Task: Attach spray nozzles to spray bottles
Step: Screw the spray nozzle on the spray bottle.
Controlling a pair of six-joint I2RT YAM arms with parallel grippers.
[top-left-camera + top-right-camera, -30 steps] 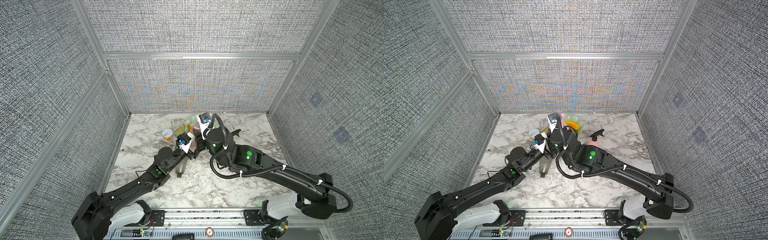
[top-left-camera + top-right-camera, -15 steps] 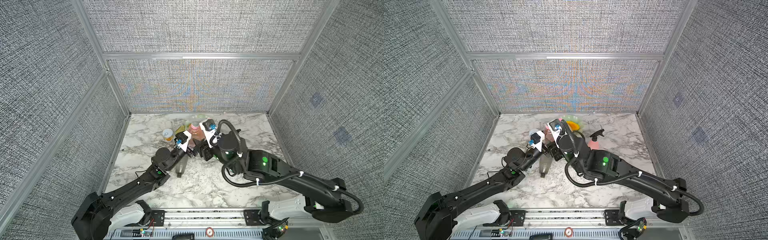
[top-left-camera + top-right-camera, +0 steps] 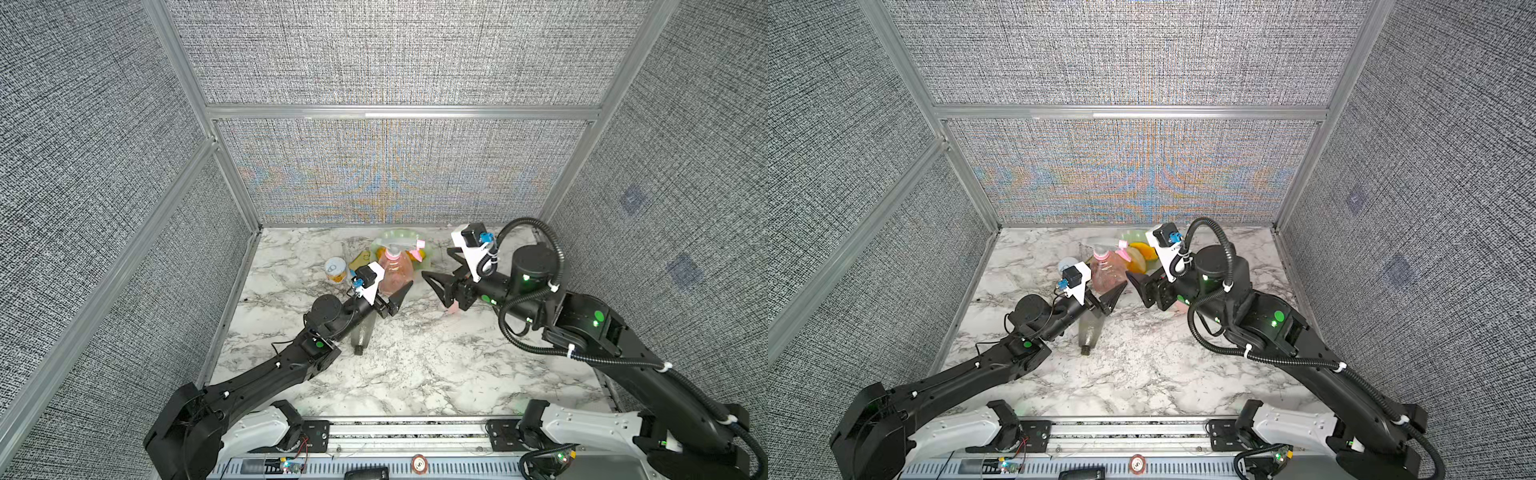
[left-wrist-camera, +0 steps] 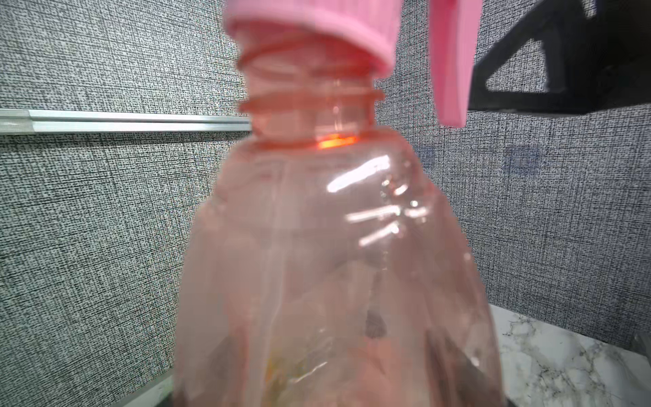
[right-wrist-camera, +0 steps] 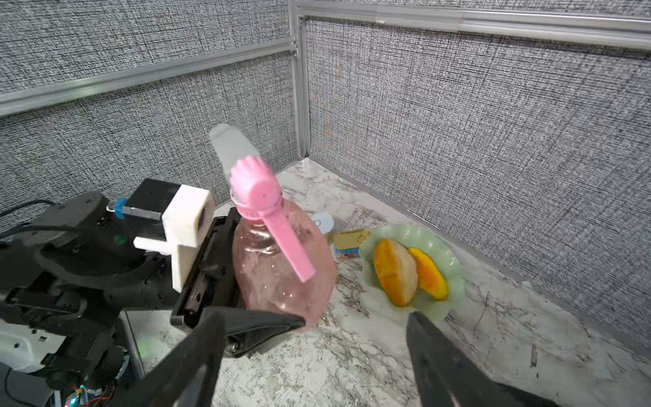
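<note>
Pink bottle (image 3: 395, 272) sits clamped in left gripper (image 3: 395, 293), steadying its seemingly half-threaded nozzle (image 3: 395, 240) for tightening; right gripper (image 3: 435, 262) gapes empty.

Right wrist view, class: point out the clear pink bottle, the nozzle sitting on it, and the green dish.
clear pink bottle (image 5: 267, 282), right wrist view, on its translucent body.
nozzle (image 5: 255, 192), right wrist view, on its pink collar.
green dish (image 5: 435, 248), right wrist view, on its bare rim.
</note>
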